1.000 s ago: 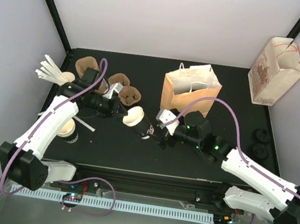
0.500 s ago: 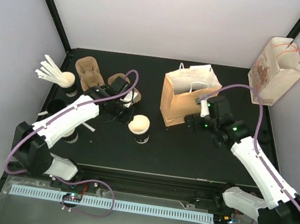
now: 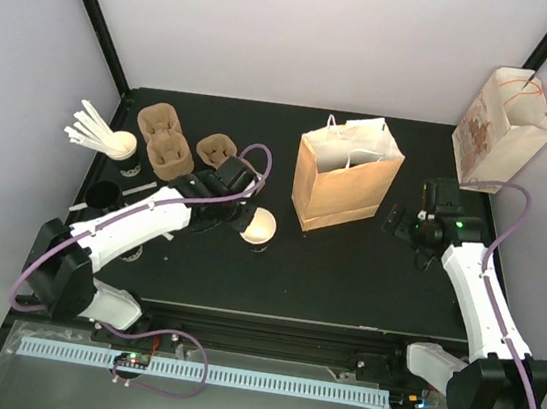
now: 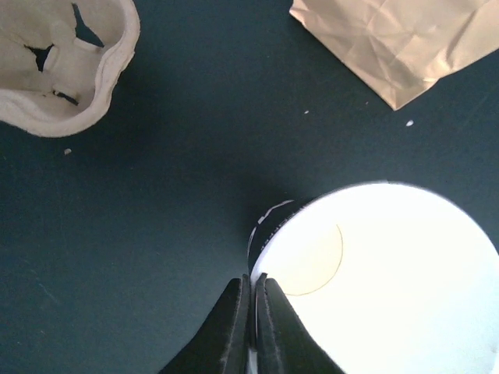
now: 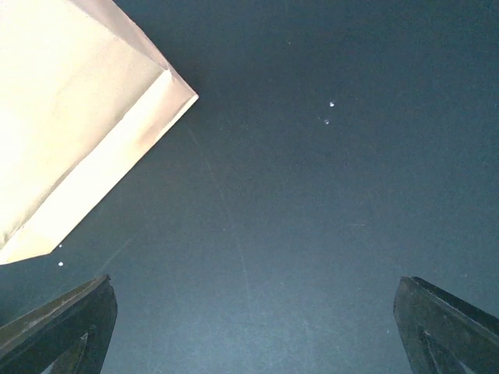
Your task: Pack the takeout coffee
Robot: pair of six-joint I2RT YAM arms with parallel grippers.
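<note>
Pick-up stage of the packing, by the look of it: cup gripped, not yet carried to a bag. Left fingers [image 4: 232, 327] pressed fully together on the wall of the paper coffee cup [image 4: 374, 280], one seemingly inside the rim and one outside. Right fingers [image 5: 62, 327] spread as wide as possible, holding nothing, hanging over bare counter [image 5: 312, 195] just beside a bottom corner of the brown paper bag [image 5: 70, 117].

Next, probably: lift straight up without crushing the thin rim, carry across to the bag's open top, lower in upright. Possibly a lid to fit first, with none seen on the cup.

Apparently standing upright on the counter, between the pulp cup carriers [image 3: 222, 149] and the bag, near the bag's front left corner but apart from it. Small, tapered and white at the top, black below, with white print on the outer wall. Mouth open and uncovered. Inside pale and glaring in the left wrist view, with a faint round disc low down; empty, by the look of it.
</note>
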